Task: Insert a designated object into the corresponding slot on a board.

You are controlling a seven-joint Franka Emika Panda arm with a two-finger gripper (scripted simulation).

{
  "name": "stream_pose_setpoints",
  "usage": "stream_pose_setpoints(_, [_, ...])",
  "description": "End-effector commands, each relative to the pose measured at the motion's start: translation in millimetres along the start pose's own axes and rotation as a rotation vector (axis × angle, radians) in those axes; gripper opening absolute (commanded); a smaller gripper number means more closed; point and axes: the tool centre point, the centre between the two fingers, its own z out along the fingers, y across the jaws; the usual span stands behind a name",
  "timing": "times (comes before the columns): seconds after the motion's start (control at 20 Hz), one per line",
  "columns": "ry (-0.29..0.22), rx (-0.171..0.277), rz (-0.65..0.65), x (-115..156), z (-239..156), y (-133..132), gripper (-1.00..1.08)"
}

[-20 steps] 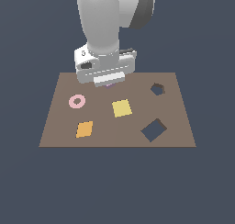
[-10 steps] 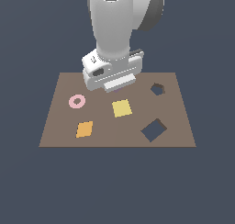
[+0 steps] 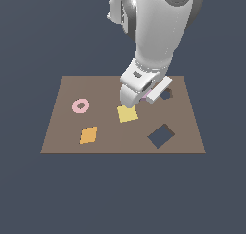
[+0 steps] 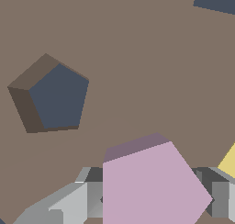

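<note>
The brown board [image 3: 67,91] lies flat under the arm. My gripper [image 3: 144,98] is shut on the pale lilac block [image 4: 151,186] and holds it above the board, between the yellow square [image 3: 127,113] and the small dark slot [image 3: 167,95]. In the wrist view the block sits between my grey fingers [image 4: 69,204]. The many-sided slot [image 4: 55,97] lies off to one side of the block, not under it. In the exterior view the hand hides most of the block and part of the slot.
A pink ring [image 3: 80,105] and an orange diamond [image 3: 88,134] lie on the board at the exterior view's left. A larger dark diamond-shaped hole [image 3: 161,135] is at the front right. A corner of the yellow square [image 4: 228,163] shows in the wrist view.
The arm has swung toward the exterior view's right with the lilac block and turned its hand. It now stands close beside the small slot.
</note>
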Motion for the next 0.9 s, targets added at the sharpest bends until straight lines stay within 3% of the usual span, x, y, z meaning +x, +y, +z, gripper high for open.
stream_pose_setpoints(0.0, [0.0, 0.0, -0.112, 18, -1, -15, -1.0])
stream_pose_setpoints(0.4, [0.0, 0.0, -0.347, 49, -4, -54, -1.0])
stream_pose_setpoints(0.85, [0.0, 0.001, -0.4, 54, -3, -65, -1.0])
